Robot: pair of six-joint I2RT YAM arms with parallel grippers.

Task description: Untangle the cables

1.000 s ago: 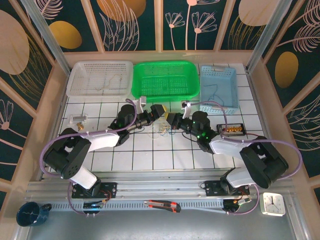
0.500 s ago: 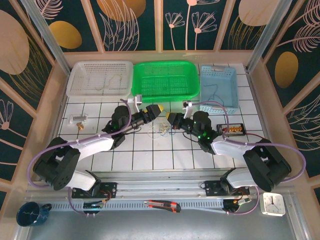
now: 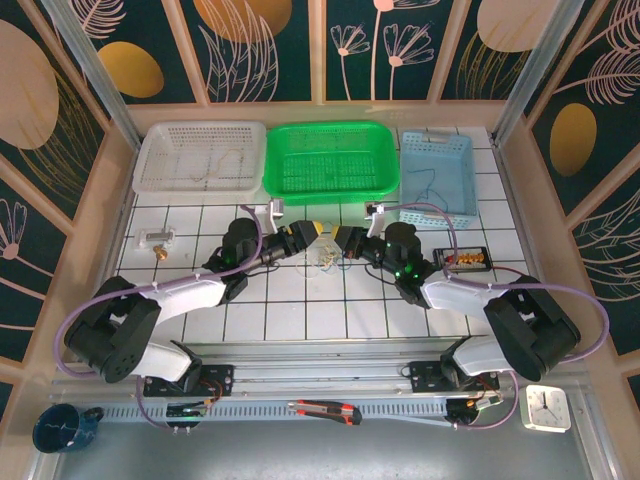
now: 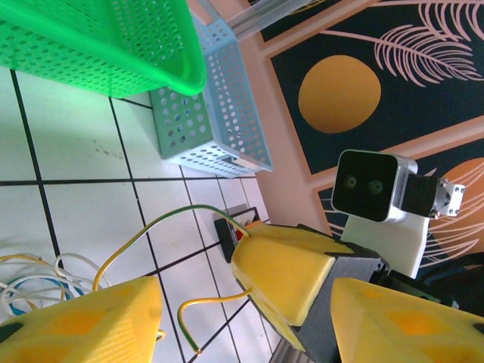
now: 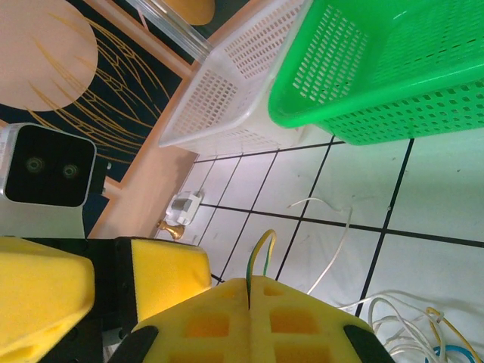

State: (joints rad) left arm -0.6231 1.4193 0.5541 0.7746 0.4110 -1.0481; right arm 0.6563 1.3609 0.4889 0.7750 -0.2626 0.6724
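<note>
The cables (image 3: 322,261) lie as a small clump of thin white, tan and blue strands on the tiles between both arms; white loops (image 4: 30,276) and strands (image 5: 401,318) show in the wrist views. My right gripper (image 3: 345,240) (image 5: 249,283) is shut on a yellow-green wire (image 5: 261,249) (image 4: 162,223) that rises from the clump. My left gripper (image 3: 312,232) (image 4: 242,325) faces it, jaws apart on either side of the right gripper's tip (image 4: 283,268) and the wire's free end. Nothing is pinched by the left fingers (image 5: 162,272).
White basket (image 3: 200,157), green basket (image 3: 330,160) and blue basket (image 3: 437,175) line the far edge; thin cables lie in the white and blue ones. A black connector box (image 3: 462,260) sits right, a small brass-and-clear part (image 3: 157,240) left. Cutter (image 3: 325,410), clock (image 3: 546,407) and mug (image 3: 60,428) lie near the front.
The left gripper's jaws have narrowed from wide open, and it has moved over to the right gripper's tip. The right gripper has held still, shut on the wire.
</note>
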